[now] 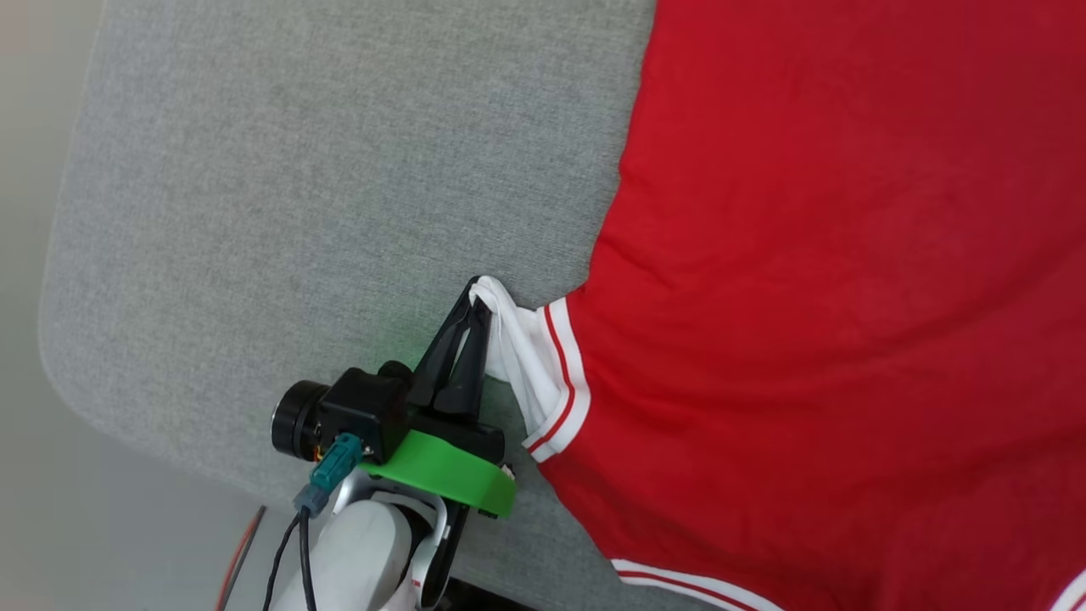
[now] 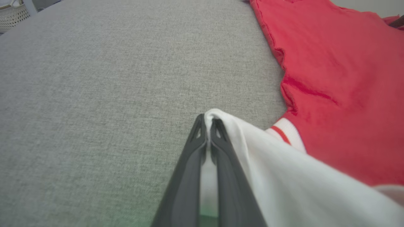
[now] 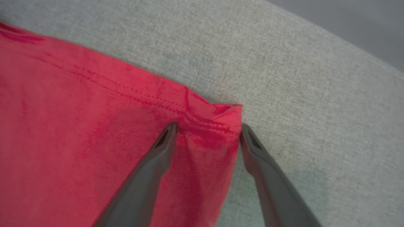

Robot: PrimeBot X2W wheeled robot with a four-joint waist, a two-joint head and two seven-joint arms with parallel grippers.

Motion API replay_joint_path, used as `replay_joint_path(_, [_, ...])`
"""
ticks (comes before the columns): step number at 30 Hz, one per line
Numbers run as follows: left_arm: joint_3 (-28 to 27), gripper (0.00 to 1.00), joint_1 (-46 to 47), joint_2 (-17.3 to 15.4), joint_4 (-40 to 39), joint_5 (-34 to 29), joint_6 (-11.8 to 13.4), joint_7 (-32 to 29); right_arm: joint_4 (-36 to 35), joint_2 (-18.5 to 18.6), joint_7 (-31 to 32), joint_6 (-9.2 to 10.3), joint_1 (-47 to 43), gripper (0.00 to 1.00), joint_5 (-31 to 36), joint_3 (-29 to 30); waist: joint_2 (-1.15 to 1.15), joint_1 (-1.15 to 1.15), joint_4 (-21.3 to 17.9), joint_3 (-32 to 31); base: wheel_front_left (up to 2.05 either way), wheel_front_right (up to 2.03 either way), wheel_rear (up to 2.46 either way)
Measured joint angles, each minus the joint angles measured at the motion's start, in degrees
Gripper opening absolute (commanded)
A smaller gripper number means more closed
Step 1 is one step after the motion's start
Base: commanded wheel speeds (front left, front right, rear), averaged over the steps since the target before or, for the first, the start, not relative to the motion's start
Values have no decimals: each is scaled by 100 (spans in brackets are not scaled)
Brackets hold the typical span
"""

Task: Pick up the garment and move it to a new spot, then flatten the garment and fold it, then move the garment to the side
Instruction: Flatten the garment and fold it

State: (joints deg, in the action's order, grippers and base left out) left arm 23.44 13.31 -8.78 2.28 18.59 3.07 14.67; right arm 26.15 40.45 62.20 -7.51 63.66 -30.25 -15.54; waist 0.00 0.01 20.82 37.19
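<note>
Two pincers, my left pincer (image 1: 476, 295) clamped on the white sleeve (image 1: 530, 361) of the garment (image 1: 806, 255), red body (image 2: 341, 88) right of it, my right pincer (image 3: 208, 129) spread wide, red hem corner (image 3: 222, 118) between its fingers (image 3: 151, 170)

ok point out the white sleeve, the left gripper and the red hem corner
white sleeve (image 1: 528, 356), head view, mid fabric
left gripper (image 1: 477, 299), head view, between fingertips
red hem corner (image 3: 228, 112), right wrist view, its tip

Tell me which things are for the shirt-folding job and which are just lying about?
For the job: red shirt; left hand, shut on its white sleeve; right hand, open, fingers either side of a red corner.
Just lying about: pale basket, past the edge of the grey table.
</note>
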Motion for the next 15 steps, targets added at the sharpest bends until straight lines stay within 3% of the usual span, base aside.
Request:
replay_joint_path(4, [-140,0,-2,86,14,-108,-132,0,-43,161,-20,-2,0,100,-111,44,0,-1,142,135,0,0,0])
replay_joint_path(5, [-181,0,-3,96,14,-144,-144,0,-63,197,-21,-2,0,0,-141,62,0,-1,159,151,0,0,0])
replay_joint_path(15, [-528,0,-114,160,110,-331,-259,-1,36,144,-822,-1,-171,0,-324,14,0,0,38,-146,0,0,0])
